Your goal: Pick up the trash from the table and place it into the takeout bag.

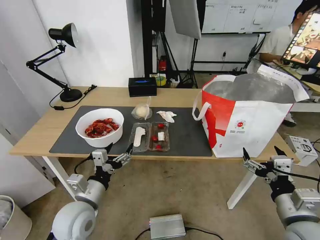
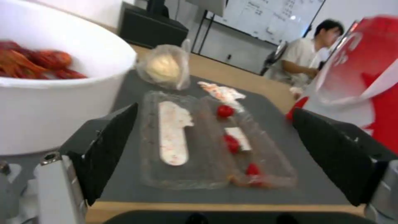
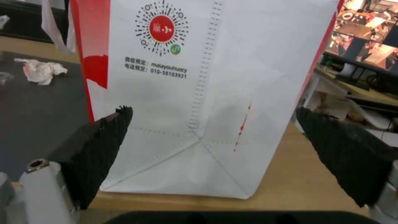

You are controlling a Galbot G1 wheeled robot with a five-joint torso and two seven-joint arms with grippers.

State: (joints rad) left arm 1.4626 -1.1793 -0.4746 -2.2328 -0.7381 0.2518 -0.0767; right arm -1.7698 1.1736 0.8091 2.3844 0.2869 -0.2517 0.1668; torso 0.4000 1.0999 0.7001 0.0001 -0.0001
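In the centre of the head view, the long light-wood worktop [image 1: 110,96] carries a large dark grey mat [image 1: 186,136], and all the trash lies on this mat. The white round bowl of red shells [image 1: 99,127] stands at the left part of the mat, the clear plastic clamshell tray with red bits [image 1: 150,136] is just beside it to the right, and above the tray are the small clear bag with a pale lump [image 1: 142,111] and the crumpled white tissue [image 1: 166,115]. The large boxy white takeout bag with a red side panel and silver foil lining [image 1: 246,123] stands open at the right of the frame. The left gripper [image 1: 117,153] hovers at the near edge of the worktop, between the bowl and the tray, with its fingers [image 2: 108,149] wide apart and holding nothing. The right gripper [image 1: 261,154] waits low in front of the bag, its fingers [image 3: 104,146] also spread and empty. Nothing is picked yet. The risks seem these: the thin tray may bend or slip under a pinch and drop its red bits, and a finger passing close may push the bowl. The soft bag could also lean or fold if something bumps its wall.
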